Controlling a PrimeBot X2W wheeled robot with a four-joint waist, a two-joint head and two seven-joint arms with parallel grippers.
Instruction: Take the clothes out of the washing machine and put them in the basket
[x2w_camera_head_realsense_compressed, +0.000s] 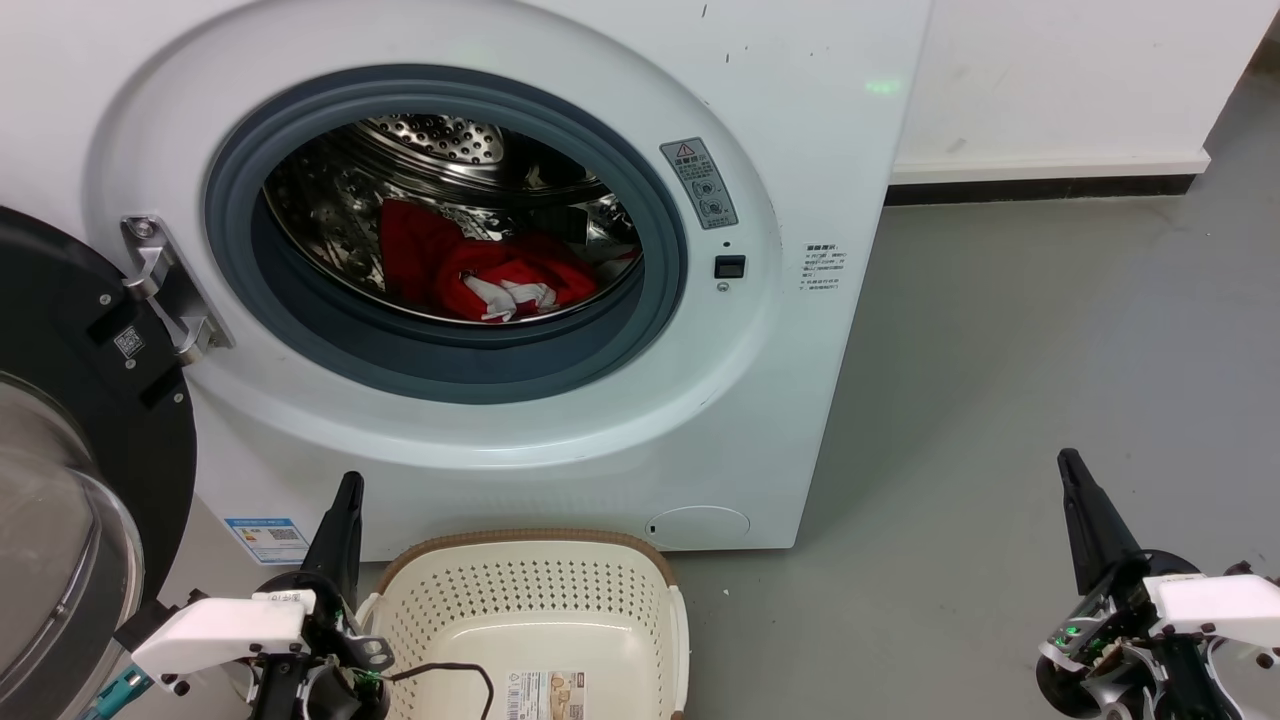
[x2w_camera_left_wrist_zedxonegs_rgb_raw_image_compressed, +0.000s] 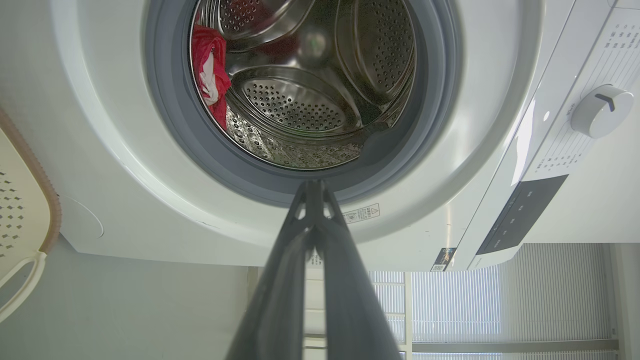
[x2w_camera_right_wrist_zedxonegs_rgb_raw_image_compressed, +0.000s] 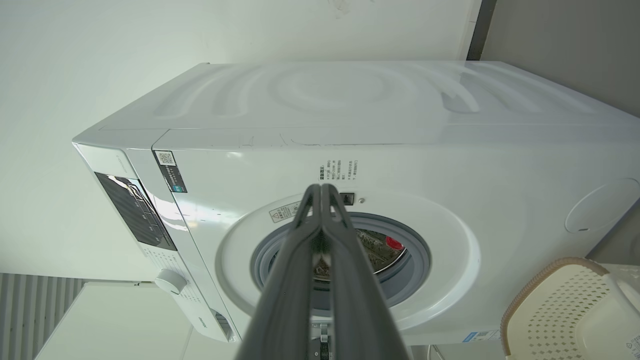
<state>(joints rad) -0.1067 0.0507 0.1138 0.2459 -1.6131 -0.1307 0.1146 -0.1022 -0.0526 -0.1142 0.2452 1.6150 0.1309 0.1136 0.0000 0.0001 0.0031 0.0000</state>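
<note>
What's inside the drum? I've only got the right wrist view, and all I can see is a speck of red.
Observer: The head view shows the clothes, red fabric with white trim, heaped low in the drum of the washing machine.
Operator: Anything in the basket yet?
Observer: No clothes. The basket shows a paper label on its bottom.
Operator: Where's the left gripper?
Observer: The left gripper is shut, beside the basket's left rim and outside the drum.
</note>
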